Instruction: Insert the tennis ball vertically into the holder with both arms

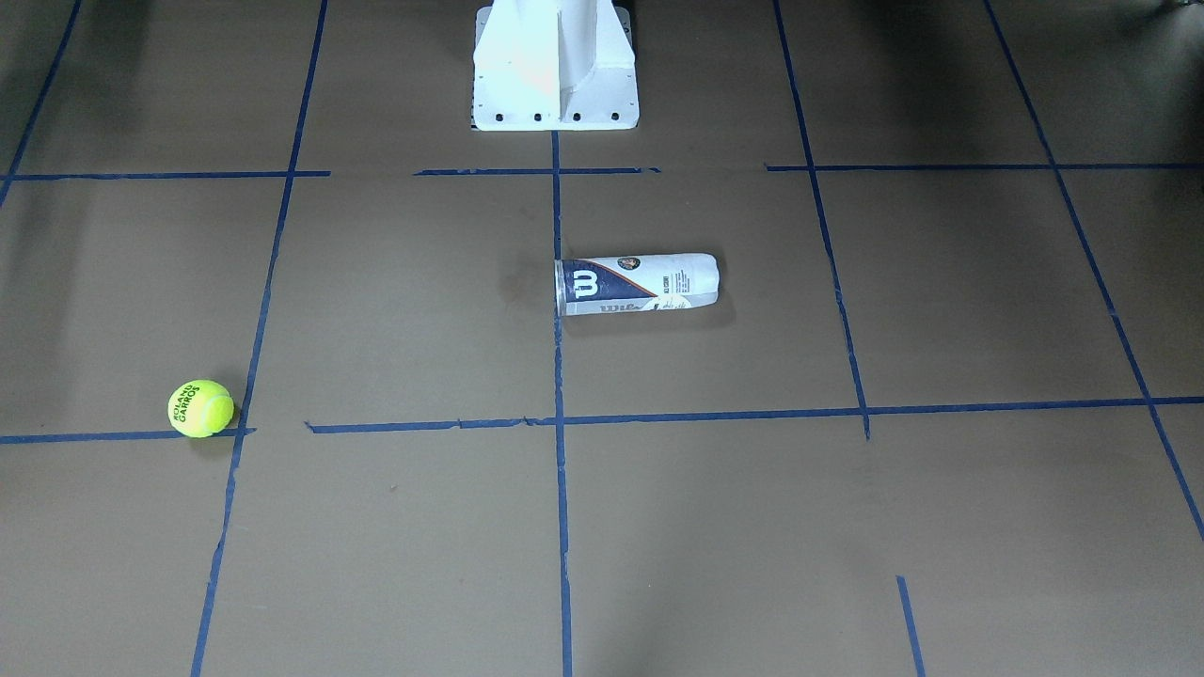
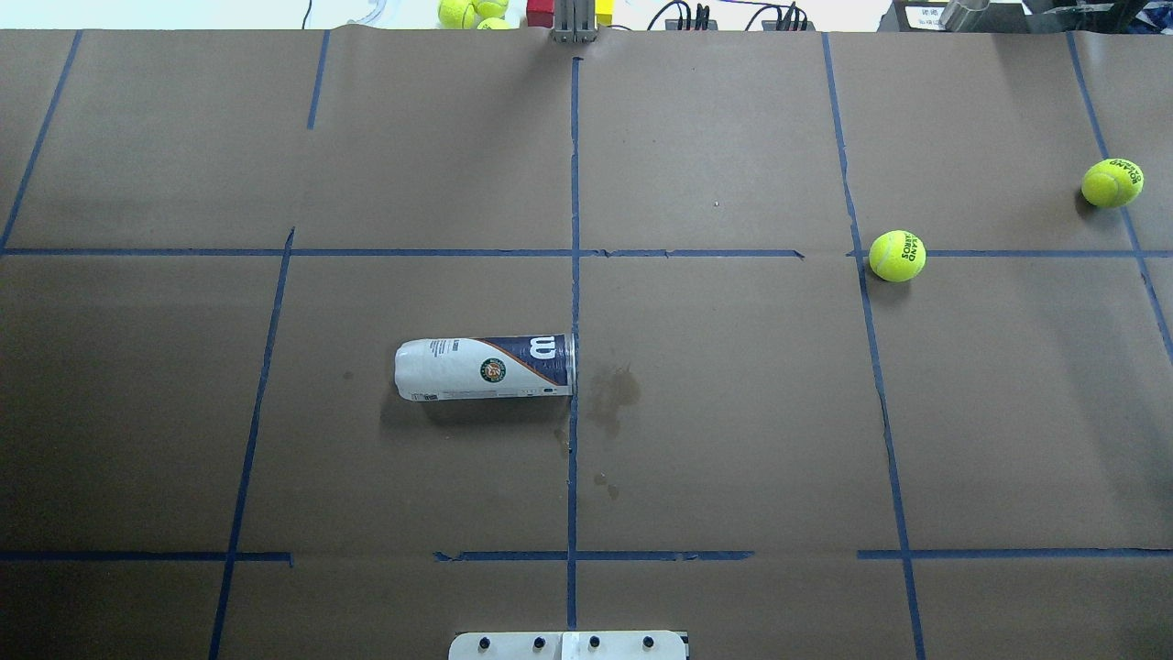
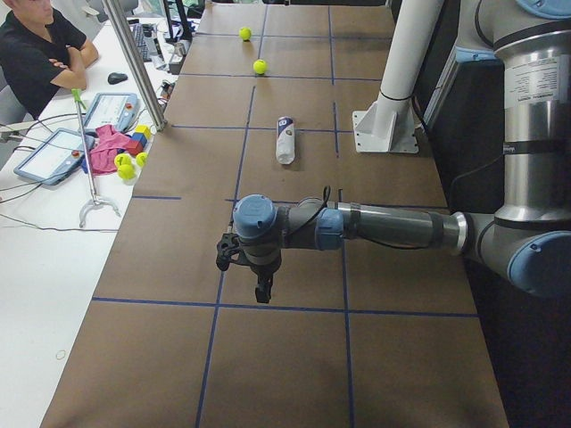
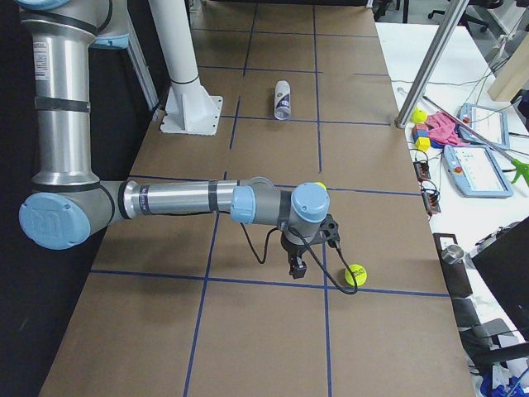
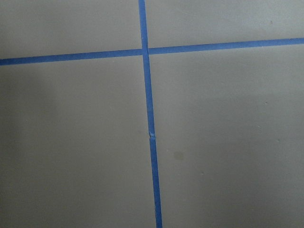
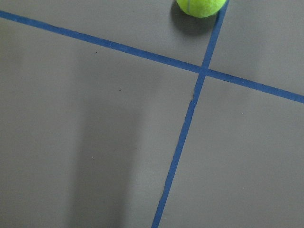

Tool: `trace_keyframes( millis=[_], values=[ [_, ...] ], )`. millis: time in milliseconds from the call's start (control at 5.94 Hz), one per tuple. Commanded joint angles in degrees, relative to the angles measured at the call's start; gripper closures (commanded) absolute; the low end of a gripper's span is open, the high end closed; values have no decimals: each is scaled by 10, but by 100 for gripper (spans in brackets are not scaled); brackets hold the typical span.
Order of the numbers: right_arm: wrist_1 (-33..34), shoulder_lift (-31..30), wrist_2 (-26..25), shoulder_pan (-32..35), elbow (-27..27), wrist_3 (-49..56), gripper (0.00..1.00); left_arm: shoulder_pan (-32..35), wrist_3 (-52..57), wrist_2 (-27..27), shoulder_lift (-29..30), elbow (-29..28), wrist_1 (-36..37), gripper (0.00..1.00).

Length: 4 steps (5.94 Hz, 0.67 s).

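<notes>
The holder (image 2: pixel 486 368) lies on its side near the table's middle, its open rim at the centre tape line; it also shows in the front view (image 1: pixel 638 284) and both side views (image 3: pixel 285 139) (image 4: pixel 282 100). Two tennis balls lie on the robot's right: one (image 2: pixel 896 255) (image 1: pixel 200 408) at a tape crossing, one (image 2: pixel 1112 182) (image 4: pixel 355 275) farther out. The right wrist view shows a ball (image 6: pixel 200 7) at its top edge. My left gripper (image 3: pixel 259 290) hangs over bare table far from the holder. My right gripper (image 4: pixel 296 265) hangs near the outer ball. I cannot tell whether either is open or shut.
The white robot pedestal (image 1: pixel 555 66) stands at the table's robot side. Blue tape lines (image 5: pixel 149 118) grid the brown table. Spare balls and blocks (image 3: pixel 125 165) lie on the side desk, where a seated person (image 3: pixel 36 53) watches. A metal post (image 4: pixel 430 66) stands at the table's far edge.
</notes>
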State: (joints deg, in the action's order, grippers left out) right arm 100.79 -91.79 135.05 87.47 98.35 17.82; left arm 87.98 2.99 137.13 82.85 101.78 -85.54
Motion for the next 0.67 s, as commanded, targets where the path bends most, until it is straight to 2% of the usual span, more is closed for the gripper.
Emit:
trace_keyframes(
  millis=[0, 505],
  values=[
    [85, 7, -48, 21, 37, 84, 0, -3, -1, -5, -18, 6, -18, 0],
    [83, -11, -43, 22, 37, 84, 0, -3, -5, -7, -19, 14, -22, 0]
  ],
)
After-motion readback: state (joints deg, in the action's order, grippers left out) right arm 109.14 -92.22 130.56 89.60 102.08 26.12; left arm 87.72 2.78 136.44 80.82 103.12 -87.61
